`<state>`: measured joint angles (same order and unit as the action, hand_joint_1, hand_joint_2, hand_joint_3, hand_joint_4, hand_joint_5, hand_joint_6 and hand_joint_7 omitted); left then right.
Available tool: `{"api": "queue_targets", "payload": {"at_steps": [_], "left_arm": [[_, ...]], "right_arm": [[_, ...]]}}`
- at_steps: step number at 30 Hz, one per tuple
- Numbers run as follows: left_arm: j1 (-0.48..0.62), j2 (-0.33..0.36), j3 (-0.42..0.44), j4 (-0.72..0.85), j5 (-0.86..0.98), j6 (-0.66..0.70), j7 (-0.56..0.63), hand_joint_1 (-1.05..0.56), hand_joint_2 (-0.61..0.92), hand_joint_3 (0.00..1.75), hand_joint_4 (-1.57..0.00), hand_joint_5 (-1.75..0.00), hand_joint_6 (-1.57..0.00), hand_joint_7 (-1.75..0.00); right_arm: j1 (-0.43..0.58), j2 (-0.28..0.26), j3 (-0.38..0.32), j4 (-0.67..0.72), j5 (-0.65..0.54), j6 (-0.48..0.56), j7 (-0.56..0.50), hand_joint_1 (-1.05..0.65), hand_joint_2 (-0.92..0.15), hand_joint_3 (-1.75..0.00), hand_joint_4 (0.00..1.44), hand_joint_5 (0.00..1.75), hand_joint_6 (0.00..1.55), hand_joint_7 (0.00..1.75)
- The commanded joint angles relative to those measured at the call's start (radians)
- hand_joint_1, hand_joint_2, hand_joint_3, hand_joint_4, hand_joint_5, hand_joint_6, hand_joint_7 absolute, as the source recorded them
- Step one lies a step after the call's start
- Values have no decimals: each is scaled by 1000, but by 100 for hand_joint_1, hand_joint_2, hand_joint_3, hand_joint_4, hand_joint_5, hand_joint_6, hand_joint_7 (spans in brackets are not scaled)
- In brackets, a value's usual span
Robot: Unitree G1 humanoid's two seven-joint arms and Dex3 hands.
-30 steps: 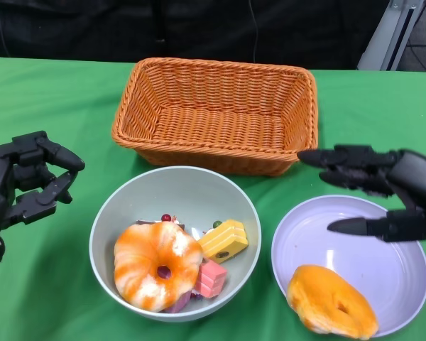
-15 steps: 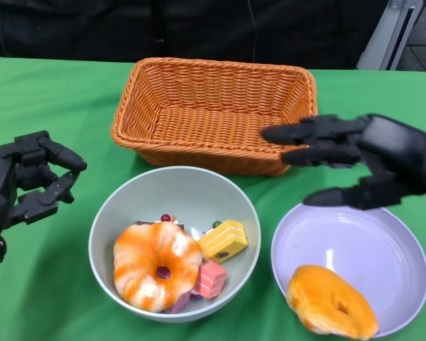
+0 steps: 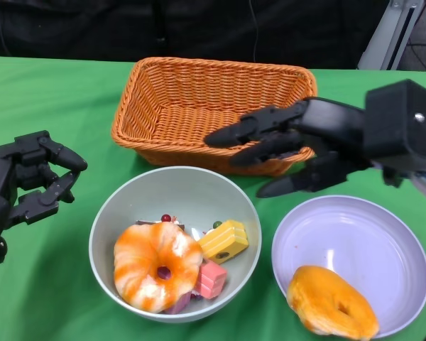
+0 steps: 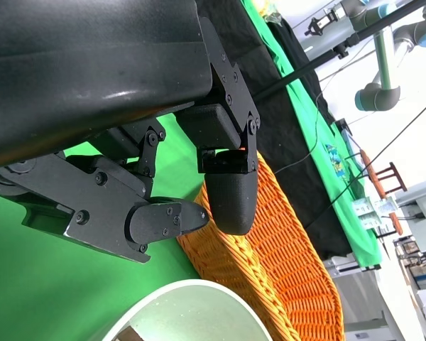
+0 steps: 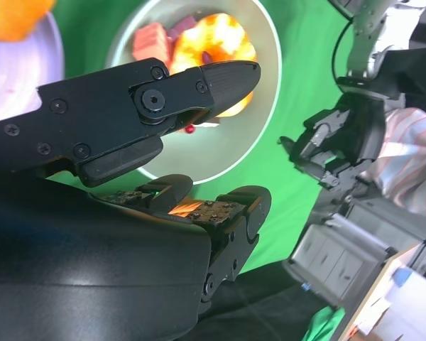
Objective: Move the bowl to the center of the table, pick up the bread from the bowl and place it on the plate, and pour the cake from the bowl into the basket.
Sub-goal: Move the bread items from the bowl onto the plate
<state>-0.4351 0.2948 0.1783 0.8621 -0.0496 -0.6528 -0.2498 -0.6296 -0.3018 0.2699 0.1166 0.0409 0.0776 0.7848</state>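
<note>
A grey-green bowl sits at the table's front middle, holding an orange-and-white ring-shaped bread, a yellow cake piece and a pink one. To its right a lilac plate carries an orange bread at its near edge. Behind them stands an empty orange wicker basket. My right hand hovers open, fingers spread, over the basket's near right wall above the gap between bowl and plate. My left hand hangs left of the bowl, fingers closed, holding nothing.
Green cloth covers the table. The right wrist view shows the bowl beyond my fingers and my left hand past it. The basket shows in the left wrist view.
My right hand has swung left from above the plate to over the basket's near right wall and toward the bowl. The left hand, bowl and breads have not moved.
</note>
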Motion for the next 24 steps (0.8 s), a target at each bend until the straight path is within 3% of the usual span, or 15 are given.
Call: {"api": "queue_targets", "payload": {"at_steps": [1, 14, 24], "left_arm": [[19, 11, 9, -22, -6, 9, 21, -12, 77, 56, -85, -143, -86, -103], [14, 22, 8, -27, 13, 1, 69, -18, 76, 58, -87, -146, -86, -107], [0, 27, 32, -28, -11, 14, 77, -12, 79, 56, -85, -140, -85, -103]], "right_arm": [[-47, 29, 16, 43, -6, -25, 10, -82, -92, -3, 55, 6, 52, 2], [-138, 116, 146, 207, -121, -103, 53, -87, -92, -8, 49, 1, 49, 0], [-147, 153, 192, 246, -170, -121, 84, -89, -92, -9, 47, 0, 51, 1]]}}
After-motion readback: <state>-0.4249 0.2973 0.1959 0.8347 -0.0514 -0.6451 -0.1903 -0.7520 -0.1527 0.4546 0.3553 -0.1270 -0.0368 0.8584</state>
